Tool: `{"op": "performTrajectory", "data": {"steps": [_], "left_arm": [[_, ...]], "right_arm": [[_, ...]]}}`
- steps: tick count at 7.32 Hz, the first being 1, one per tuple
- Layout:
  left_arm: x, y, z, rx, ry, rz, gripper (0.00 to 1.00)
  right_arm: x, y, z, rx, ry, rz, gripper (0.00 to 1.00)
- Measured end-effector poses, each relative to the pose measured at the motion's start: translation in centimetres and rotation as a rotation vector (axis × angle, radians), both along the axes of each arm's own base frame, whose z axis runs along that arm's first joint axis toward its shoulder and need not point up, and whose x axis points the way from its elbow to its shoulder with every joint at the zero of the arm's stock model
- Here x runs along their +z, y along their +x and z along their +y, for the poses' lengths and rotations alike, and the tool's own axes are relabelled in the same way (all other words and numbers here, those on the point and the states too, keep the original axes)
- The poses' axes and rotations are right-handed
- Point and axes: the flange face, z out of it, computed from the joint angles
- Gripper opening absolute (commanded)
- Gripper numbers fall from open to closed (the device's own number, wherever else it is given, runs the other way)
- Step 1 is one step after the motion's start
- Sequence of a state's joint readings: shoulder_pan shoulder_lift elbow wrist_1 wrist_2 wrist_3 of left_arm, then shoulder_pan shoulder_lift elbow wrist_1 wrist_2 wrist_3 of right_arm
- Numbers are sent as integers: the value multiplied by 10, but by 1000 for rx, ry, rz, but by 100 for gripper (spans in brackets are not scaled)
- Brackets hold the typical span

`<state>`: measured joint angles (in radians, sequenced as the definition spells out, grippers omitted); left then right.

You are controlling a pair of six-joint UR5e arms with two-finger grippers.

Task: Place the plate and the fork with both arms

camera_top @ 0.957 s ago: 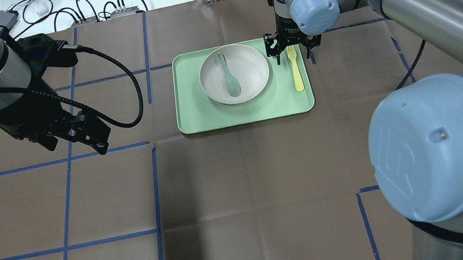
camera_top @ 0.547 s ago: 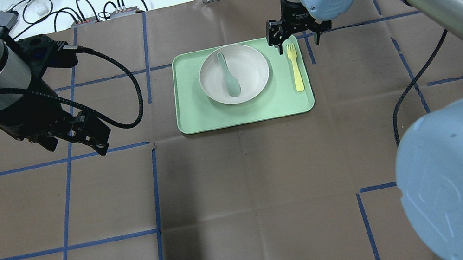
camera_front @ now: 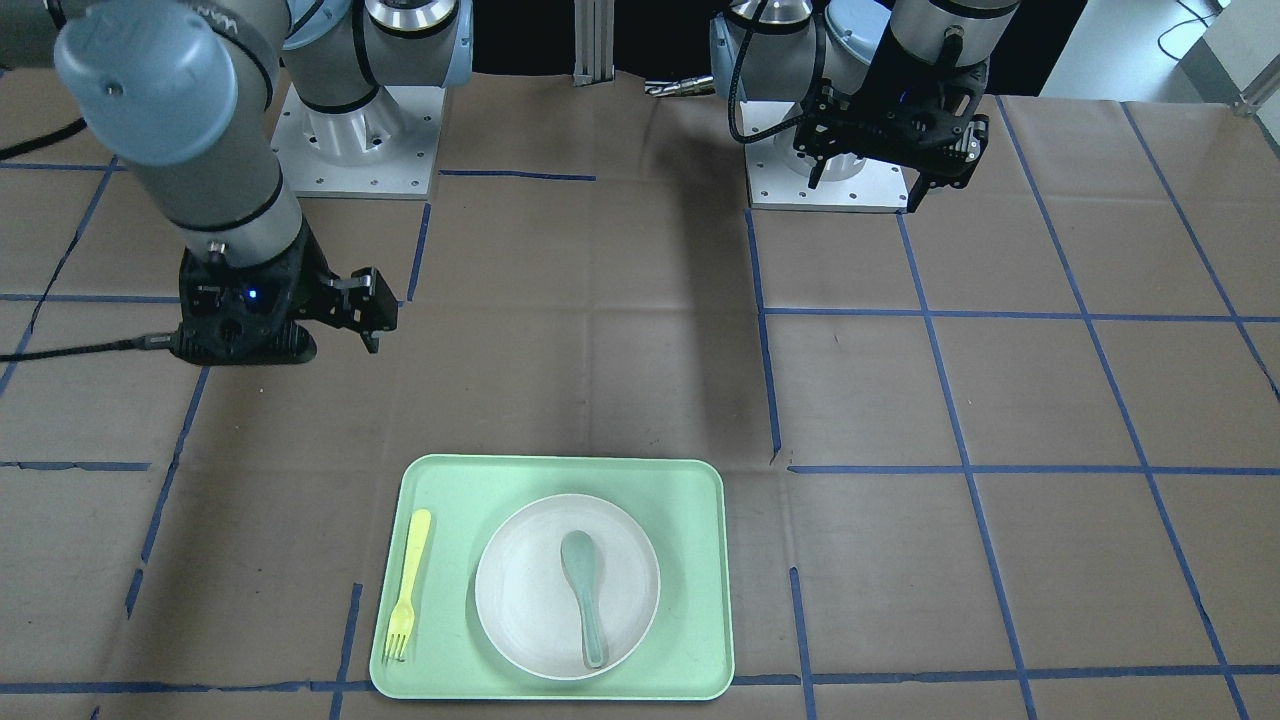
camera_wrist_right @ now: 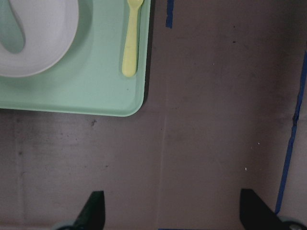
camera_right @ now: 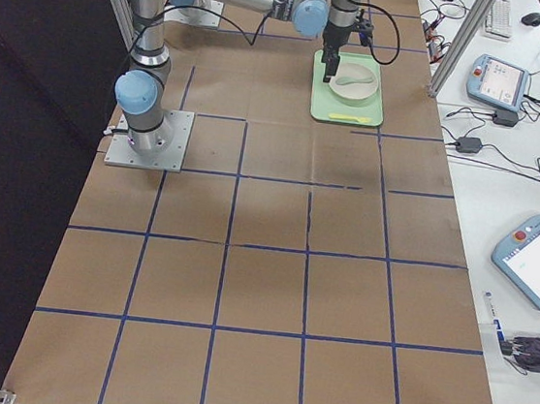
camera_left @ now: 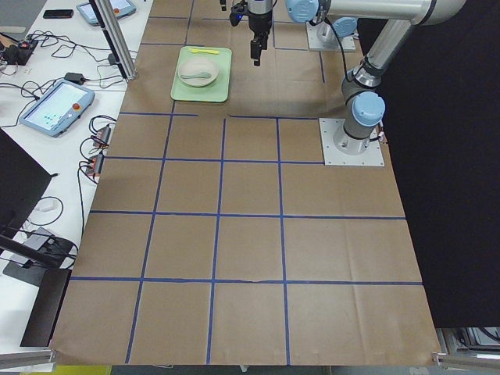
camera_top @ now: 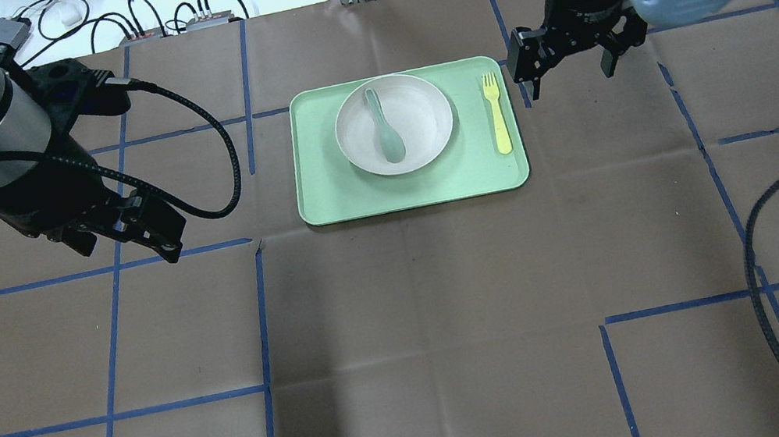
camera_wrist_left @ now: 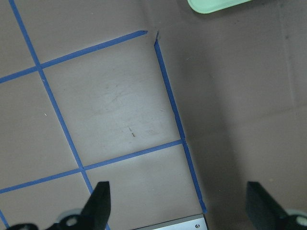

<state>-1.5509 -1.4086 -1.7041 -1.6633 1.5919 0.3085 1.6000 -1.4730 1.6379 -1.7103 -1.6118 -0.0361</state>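
The off-white plate [camera_top: 421, 126] sits near the middle of the light-green tray [camera_top: 324, 206]. The pale-yellow fork [camera_top: 496, 113] lies flat on the tray's right side, tines pointing away from me. My right gripper [camera_top: 563, 67] is open and empty, raised above the table just right of the tray. Its wrist view shows the fork [camera_wrist_right: 132, 38], the plate [camera_wrist_right: 43, 43] and its spread fingertips [camera_wrist_right: 93, 211]. My left gripper [camera_top: 128, 242] is open and empty, well left of the tray. Its wrist view shows only bare table and a tray corner [camera_wrist_left: 216, 5].
A grey-green spoon [camera_top: 384, 128] lies in the plate. Brown paper with blue tape lines covers the table [camera_top: 423, 323]. Cables and small boxes [camera_top: 166, 18] lie beyond the far edge. Both arm bases [camera_front: 850, 170] stand at the robot's side.
My right gripper has lifted off from over the fork's tines and swung right, clear of the tray. The fork stays on the tray. The left arm has not moved.
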Motion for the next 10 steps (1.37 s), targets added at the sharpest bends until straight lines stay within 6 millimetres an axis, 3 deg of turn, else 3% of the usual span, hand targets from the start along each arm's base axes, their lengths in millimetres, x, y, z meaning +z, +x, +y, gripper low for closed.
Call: {"op": "performTrajectory", "data": {"steps": [2,3,10], "left_arm": [[0,0,0,2,1,1,100],[0,0,0,1,1,1,100],[0,0,0,0,2,1,100]], "right_arm": [[24,-3,45,-9,-34,-3,100],[29,-6,52,-17,-30,-4,100],[41,-6,40,-48,39,-22,100]]}}
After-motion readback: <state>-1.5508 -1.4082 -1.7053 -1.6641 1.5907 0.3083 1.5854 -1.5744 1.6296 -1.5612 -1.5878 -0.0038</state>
